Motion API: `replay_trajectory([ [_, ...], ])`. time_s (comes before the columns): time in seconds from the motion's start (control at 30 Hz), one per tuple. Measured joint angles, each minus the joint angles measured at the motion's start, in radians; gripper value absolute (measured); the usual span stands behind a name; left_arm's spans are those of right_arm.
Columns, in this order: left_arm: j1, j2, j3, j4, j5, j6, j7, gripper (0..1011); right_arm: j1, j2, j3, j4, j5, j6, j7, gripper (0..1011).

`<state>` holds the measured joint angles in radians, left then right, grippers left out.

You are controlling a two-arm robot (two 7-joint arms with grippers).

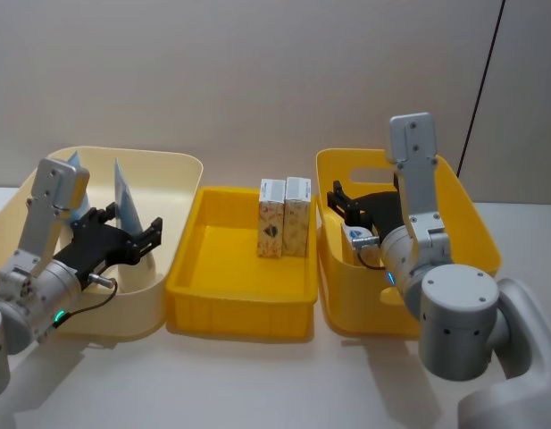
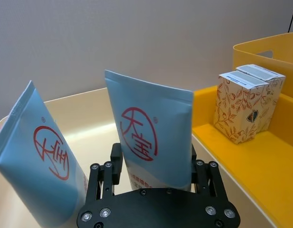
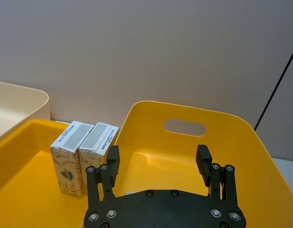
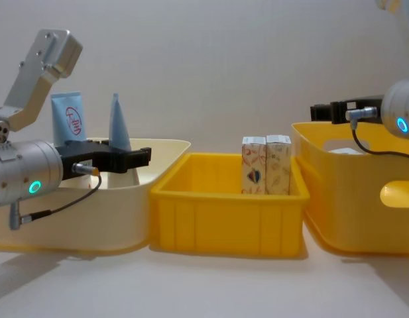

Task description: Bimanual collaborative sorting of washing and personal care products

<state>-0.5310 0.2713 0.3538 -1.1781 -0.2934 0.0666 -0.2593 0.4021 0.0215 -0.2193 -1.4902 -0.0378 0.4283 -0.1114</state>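
The head camera looks down on the middle tray [image 1: 230, 259]; the chest camera looks level across it. The wrist cameras sit close behind the left pincer [image 2: 153, 156] and right pincer [image 3: 158, 156], both seeing the cartons [image 2: 237, 107] ahead.

White table [image 1: 257, 384] — cream bin [image 1: 141, 308], yellow tray [image 1: 239, 313], yellow bin [image 1: 355, 308] side by side.

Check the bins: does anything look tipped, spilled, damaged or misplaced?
Nothing stands out. Both cartons stand upright, side by side, in the middle yellow tray; both tubes stand in the cream bin. The left gripper is open around one tube; the right gripper hovers open over the right yellow bin.
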Motion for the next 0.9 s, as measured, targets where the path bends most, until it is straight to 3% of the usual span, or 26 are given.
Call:
replay_trajectory([
  [0.13,-0.004,-0.002,0.001,0.006,0.001,-0.001,-0.003,678,0.000,0.000,0.000,0.000,0.000,0.000,0.000,1001],
  [0.2,-0.004,-0.002,0.001,0.007,0.001,-0.001,-0.003,659,0.000,0.000,0.000,0.000,0.000,0.000,0.000,1002],
  [0.27,-0.006,-0.003,0.001,0.010,0.002,-0.002,-0.004,561,0.000,0.000,0.000,0.000,0.000,0.000,0.000,1001],
  [0.5,-0.009,-0.004,0.001,0.014,0.002,-0.004,-0.006,370,0.000,0.000,0.000,0.000,0.000,0.000,0.000,1001],
  [0.9,-0.011,-0.005,0.001,0.017,0.003,-0.004,-0.007,310,0.000,0.000,0.000,0.000,0.000,0.000,0.000,1001],
])
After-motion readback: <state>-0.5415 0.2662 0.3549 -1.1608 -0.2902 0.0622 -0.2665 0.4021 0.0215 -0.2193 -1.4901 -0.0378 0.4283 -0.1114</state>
